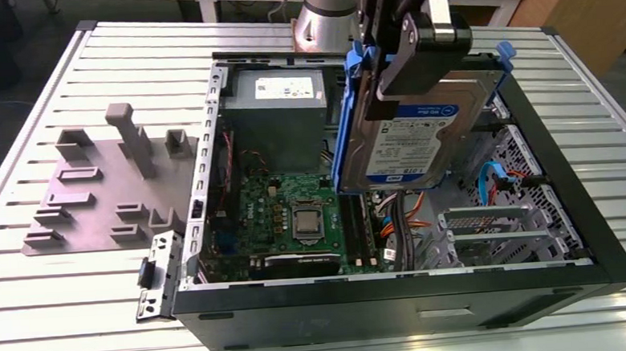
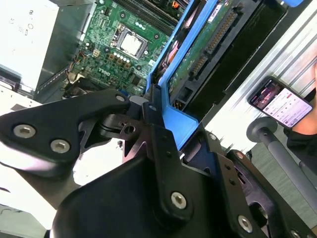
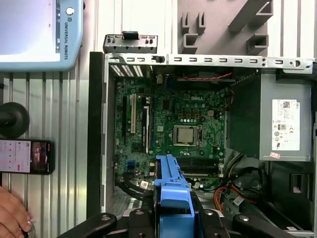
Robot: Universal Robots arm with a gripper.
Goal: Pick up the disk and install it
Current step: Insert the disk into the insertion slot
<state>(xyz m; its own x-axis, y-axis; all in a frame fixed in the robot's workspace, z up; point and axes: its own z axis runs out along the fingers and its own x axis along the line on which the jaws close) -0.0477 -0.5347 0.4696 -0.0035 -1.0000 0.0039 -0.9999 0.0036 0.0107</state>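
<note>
Clearance is the matter to be minded in this step. At the exterior view's left, a flat grey moulded fixture plate point(image 1: 99, 195) with upright pegs lies on the slatted aluminium table point(image 1: 42, 318), well apart from the work. In the middle, the open black computer case point(image 1: 405, 299) shows a green motherboard point(image 1: 293, 213) and a grey white-labelled power supply box point(image 1: 277, 105). Above the case's right half, the flat silver-grey disk point(image 1: 419, 146), clipped in its bright blue plastic carrier frame, is held tilted on edge by the black gripper point(image 1: 404, 70). In the second wrist view its fingers point(image 2: 161, 148) are seen clamped on the blue frame. The disk is judged to be held still near the perforated metal drive cage point(image 1: 498, 222) at the right. The clamp should be held firm, the frame squared to the cage, and the orange and blue cables point(image 1: 493, 170) beside it avoided.
</note>
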